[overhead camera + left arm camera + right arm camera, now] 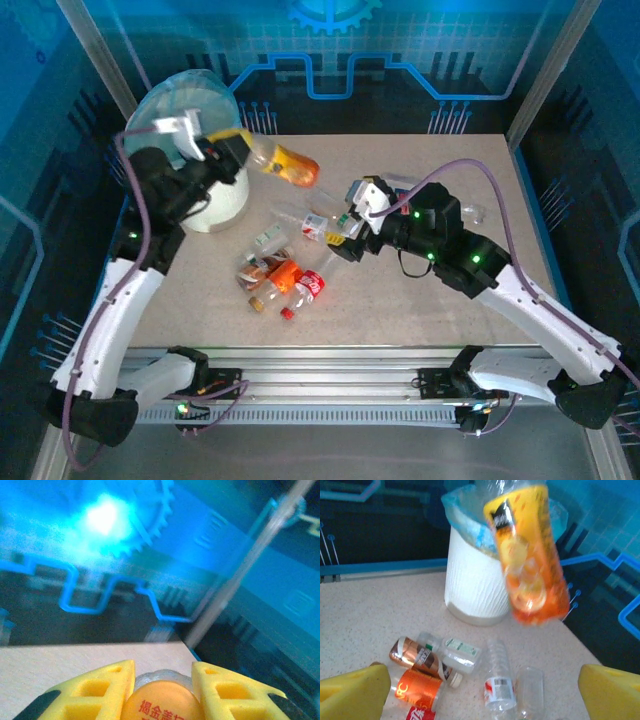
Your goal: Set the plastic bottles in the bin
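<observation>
My left gripper is shut on the neck end of an orange-labelled plastic bottle, held in the air just right of the bin, a white bucket lined with a light-blue bag. In the left wrist view the yellow fingers clamp that orange bottle. The right gripper hangs open and empty over the table's middle, with its yellow fingertips wide apart. Below it lie several bottles: a copper-brown one, an orange-labelled one, a green-labelled one and a clear one.
The bin stands at the table's back left corner. More bottles lie in a cluster at centre front and beside the right gripper. A clear bottle lies behind the right arm. Metal frame posts and blue walls surround the table.
</observation>
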You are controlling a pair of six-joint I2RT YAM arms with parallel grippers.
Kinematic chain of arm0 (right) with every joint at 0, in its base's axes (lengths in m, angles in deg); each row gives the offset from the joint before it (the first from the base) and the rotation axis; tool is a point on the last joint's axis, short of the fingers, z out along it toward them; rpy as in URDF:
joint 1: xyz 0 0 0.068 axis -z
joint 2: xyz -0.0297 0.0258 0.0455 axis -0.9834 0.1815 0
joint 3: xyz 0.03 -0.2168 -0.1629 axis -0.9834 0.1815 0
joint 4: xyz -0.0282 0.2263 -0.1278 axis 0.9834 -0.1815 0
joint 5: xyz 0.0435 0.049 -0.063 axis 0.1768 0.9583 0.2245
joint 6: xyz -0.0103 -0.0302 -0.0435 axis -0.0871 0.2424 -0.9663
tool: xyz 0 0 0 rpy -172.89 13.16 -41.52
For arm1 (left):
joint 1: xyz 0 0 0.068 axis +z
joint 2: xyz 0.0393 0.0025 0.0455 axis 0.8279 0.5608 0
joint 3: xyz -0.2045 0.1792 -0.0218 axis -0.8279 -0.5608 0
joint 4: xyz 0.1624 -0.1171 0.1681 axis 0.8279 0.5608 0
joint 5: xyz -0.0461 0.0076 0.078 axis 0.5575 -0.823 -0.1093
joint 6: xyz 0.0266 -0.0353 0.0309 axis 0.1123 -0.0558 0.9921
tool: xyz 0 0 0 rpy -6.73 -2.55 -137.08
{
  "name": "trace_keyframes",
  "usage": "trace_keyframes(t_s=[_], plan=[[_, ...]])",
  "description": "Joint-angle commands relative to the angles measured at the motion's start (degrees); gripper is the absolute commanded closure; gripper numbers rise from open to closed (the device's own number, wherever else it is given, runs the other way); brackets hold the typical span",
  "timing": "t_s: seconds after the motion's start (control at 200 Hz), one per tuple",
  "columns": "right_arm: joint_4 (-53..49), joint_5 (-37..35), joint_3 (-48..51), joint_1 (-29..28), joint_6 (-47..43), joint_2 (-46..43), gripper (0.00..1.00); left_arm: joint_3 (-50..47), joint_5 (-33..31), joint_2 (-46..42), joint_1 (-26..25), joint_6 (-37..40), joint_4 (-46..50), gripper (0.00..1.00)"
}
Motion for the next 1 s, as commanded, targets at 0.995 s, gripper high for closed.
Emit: trace_keyframes(t_s=[0.995], plan=[[0.22,3.15,-10.22,-16.79,-1.95,13.98,0.03,25.61,-21.30,38.57,15.73,33.51,10.06,0.89]])
